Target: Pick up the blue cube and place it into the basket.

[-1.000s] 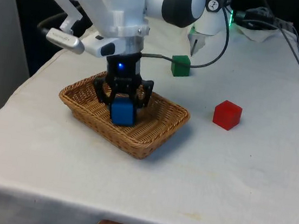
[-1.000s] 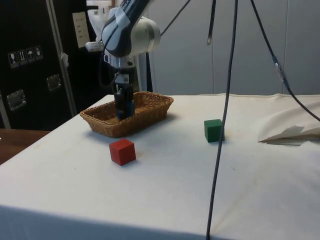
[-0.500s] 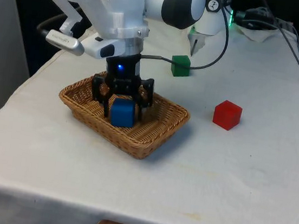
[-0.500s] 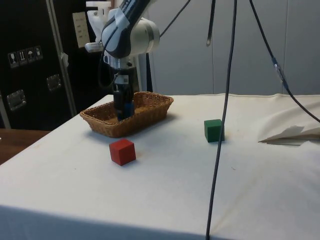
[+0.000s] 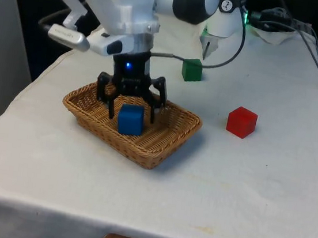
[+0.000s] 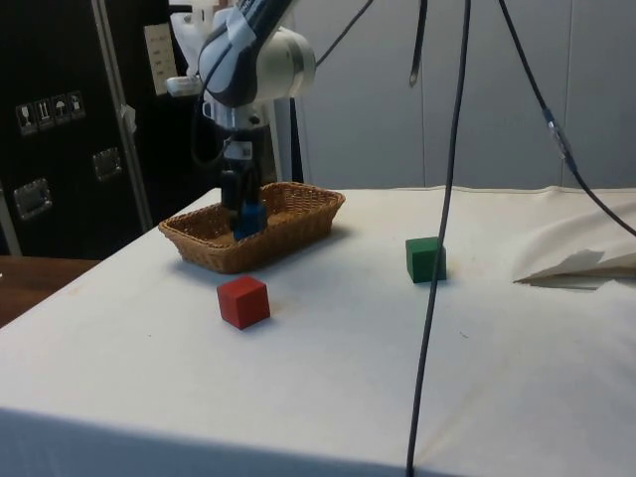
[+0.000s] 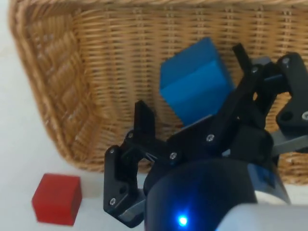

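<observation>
Lab, dark cabinets (image 6: 60, 129), hanging cables (image 6: 452, 199)

Red cube (image 5: 241, 121) on white cloth (image 5: 244, 182), green cube (image 5: 192, 70) farther back, well apart

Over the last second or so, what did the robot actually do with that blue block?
It let go: the gripper opened its fingers and rose a little, leaving the blue cube resting in the basket. A second ago the fingers were closed on the cube. The basket, the red cube and the green cube stayed put.
</observation>
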